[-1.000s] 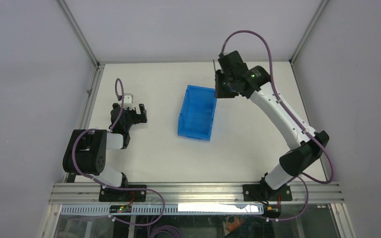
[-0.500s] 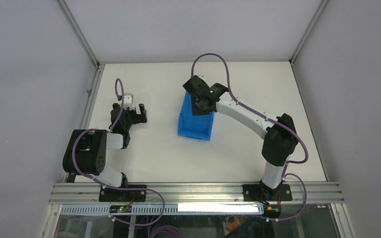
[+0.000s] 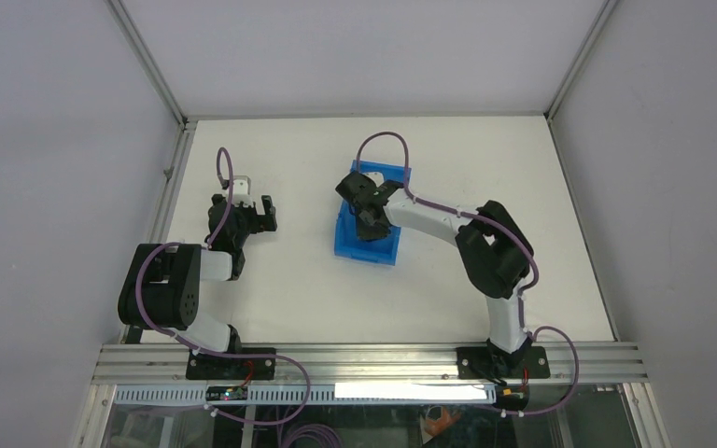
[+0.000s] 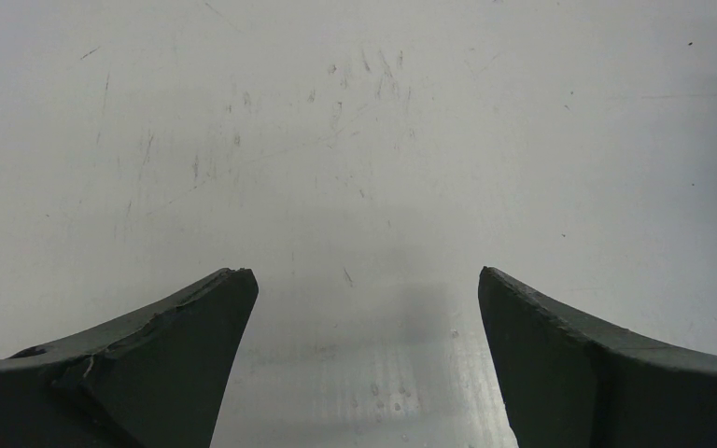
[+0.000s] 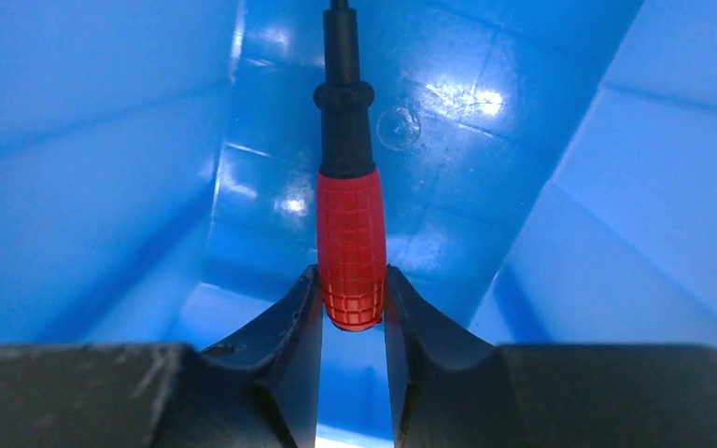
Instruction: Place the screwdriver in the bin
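The blue bin [image 3: 347, 241] stands mid-table. My right gripper [image 3: 369, 224] is down inside it and hides most of its floor. In the right wrist view my right gripper [image 5: 352, 297] is shut on the red handle of the screwdriver [image 5: 350, 245], whose dark shaft points away over the bin's floor [image 5: 448, 121], with blue walls on both sides. The screwdriver is hidden in the top view. My left gripper [image 3: 254, 213] is open and empty at the left, far from the bin; in its wrist view [image 4: 364, 289] only bare table shows between the fingers.
White tabletop [image 3: 289, 289] with walls on three sides and an aluminium rail [image 3: 364, 359] along the near edge. Purple cables loop above both arms.
My right arm has swung left and folded in, carrying its gripper from beyond the bin's far right corner down into the bin. The left arm has not moved.
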